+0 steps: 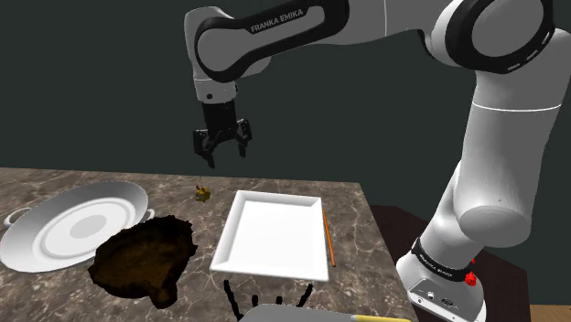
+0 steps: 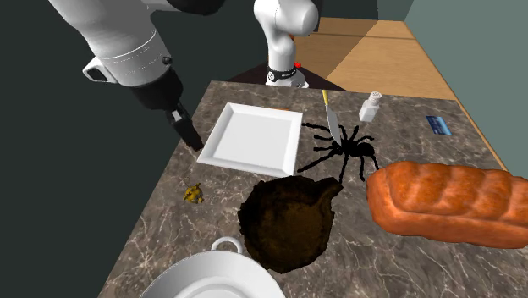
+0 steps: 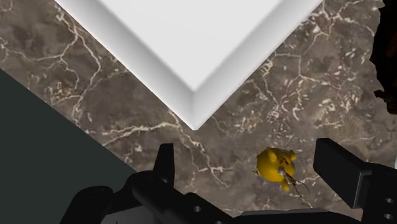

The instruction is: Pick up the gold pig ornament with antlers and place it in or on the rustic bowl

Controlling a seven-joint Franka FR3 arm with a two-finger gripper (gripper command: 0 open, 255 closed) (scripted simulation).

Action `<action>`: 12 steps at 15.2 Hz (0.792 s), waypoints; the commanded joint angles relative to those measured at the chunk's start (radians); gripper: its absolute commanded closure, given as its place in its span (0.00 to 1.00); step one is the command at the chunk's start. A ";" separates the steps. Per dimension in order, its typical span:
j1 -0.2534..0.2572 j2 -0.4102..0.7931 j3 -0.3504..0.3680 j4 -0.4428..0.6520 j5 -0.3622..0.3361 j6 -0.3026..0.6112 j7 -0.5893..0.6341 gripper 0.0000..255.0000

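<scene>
A: Which step of the task is in hand here?

B: I judge it is the approach before the grasp. The gripper (image 1: 220, 144) hangs in the air above the gold pig ornament (image 1: 202, 193), well apart from it, and nothing is picked up yet.

A: How do the fingers stand?

B: They are apart and they touch nothing. In the wrist view the pig shows in the gap between the two black fingers (image 3: 337, 168), but closer to one of them than to the other.

A: And where exactly does the pig lie?

B: It lies on the dark marble table (image 1: 357, 206), close to the far edge in the shoulder view. It is just beside the far left corner of the white square plate (image 1: 274, 233) and does not touch it.

A: Where is the rustic bowl?

B: The dark brown rough bowl (image 1: 146, 256) is nearer to the camera and a little to the left of the pig in the shoulder view. It sits between the square plate and a round white dish (image 1: 73, 224) with handles.

A: So what does the next move call for?

B: In my opinion, a straight descent with a small shift sideways, so that the pig comes to the middle of the gap. The ornament is small and has thin antlers, so the fingers must go low, almost to the table, before they close. After that come a lift and a short carry to the bowl.
</scene>
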 commanded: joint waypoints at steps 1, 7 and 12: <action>0.021 0.094 0.003 0.096 -0.021 -0.009 0.027 0.00; 0.080 0.309 -0.002 0.346 -0.061 -0.057 0.076 0.00; 0.080 0.310 -0.003 0.281 -0.062 0.010 0.077 0.00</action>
